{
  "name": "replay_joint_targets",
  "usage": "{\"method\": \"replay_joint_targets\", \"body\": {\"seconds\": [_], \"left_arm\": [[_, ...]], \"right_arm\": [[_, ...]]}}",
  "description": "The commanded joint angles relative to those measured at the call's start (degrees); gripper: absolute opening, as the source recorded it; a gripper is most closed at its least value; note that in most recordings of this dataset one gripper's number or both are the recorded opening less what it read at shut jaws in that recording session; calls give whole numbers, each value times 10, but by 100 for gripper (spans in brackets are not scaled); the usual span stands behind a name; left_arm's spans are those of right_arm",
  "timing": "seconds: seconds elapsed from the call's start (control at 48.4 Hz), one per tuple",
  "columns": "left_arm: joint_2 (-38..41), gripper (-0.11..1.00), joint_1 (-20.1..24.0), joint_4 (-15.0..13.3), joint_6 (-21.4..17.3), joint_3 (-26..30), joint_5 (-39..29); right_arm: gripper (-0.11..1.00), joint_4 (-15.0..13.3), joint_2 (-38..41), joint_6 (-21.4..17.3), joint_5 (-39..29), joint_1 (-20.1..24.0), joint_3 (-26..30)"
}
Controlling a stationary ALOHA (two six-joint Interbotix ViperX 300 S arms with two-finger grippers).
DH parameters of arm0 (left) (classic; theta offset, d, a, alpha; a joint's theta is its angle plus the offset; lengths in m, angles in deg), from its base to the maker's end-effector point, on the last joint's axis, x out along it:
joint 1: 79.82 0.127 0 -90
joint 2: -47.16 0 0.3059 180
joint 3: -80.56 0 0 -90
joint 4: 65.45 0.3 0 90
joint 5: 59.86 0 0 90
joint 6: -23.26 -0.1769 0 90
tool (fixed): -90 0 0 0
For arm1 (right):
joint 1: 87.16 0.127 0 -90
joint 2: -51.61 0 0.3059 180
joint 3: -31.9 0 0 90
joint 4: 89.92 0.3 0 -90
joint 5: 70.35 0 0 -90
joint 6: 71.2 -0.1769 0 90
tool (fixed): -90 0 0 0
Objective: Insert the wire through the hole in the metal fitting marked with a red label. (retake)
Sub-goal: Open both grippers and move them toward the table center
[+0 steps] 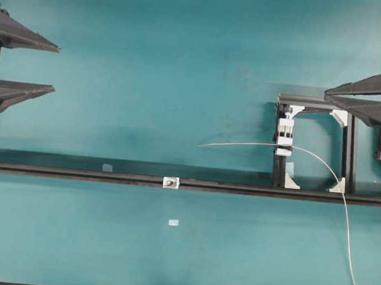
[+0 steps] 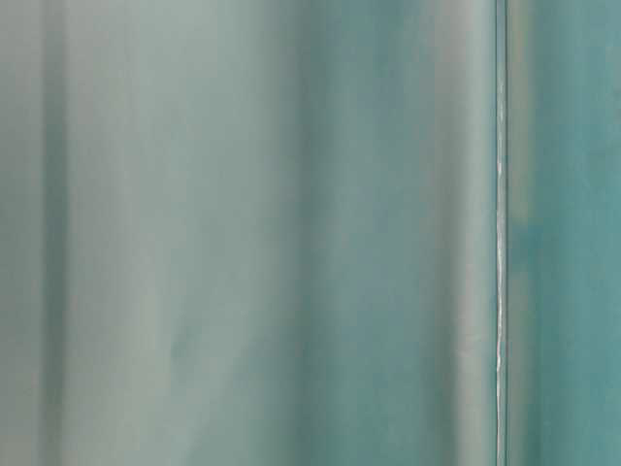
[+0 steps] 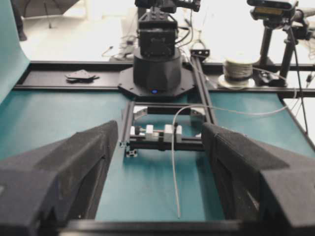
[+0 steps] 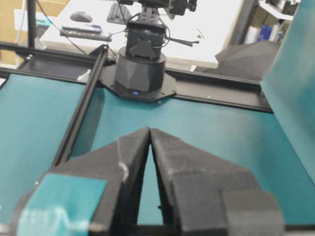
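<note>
Wire (image 1: 243,145) juts from the clamp (image 1: 284,137) near the table's right edge; left gripper (image 1: 54,66) spread wide and empty, right gripper (image 1: 327,94) nearly pinched, empty.

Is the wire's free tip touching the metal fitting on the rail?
Apart. Overhead view: wire tip ends above and right of metal fitting, teal mat between.

Left end effector (image 1: 56,68) at left edge, fingers spread wide, empty. Right end effector (image 1: 326,95) at right edge, fingertips together, empty.

Curved silver wire (image 1: 243,145) lies well apart from the rail-mounted metal fitting (image 1: 171,182).
</note>
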Motion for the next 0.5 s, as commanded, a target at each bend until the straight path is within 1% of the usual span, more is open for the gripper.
{"method": "replay_joint_targets", "body": {"seconds": [0.0, 0.021, 0.041, 0.103, 0.145, 0.186, 0.248, 0.31, 0.372, 0.475], "left_arm": [[7, 24, 3, -13, -4, -9, 11], [7, 24, 4, -14, -3, -11, 12], [7, 22, 3, -14, -2, -11, 15], [9, 8, 3, -15, 2, -12, 24], [11, 2, 3, -14, 2, -11, 28], [12, -3, 3, -14, 0, -11, 28], [20, -8, 3, -14, -3, -11, 28], [29, -10, 4, -15, -3, -11, 28], [42, -10, 4, -15, -2, -11, 28], [62, -4, 5, -16, -1, -10, 28]], "right_arm": [[24, 4, 5, -13, 6, -2, 5], [24, 4, 6, -12, 7, -2, 1], [22, 4, 6, -13, 8, -2, -2], [9, 4, 7, -14, 8, -2, -11], [4, 4, 8, -16, 7, -2, -12], [1, 4, 9, -18, 6, -2, -14], [1, 4, 11, -25, 5, -2, -15], [1, 4, 13, -35, 5, -2, -14], [1, 4, 16, -48, 8, -4, -12], [1, 4, 18, -60, 6, -5, -11]]}}
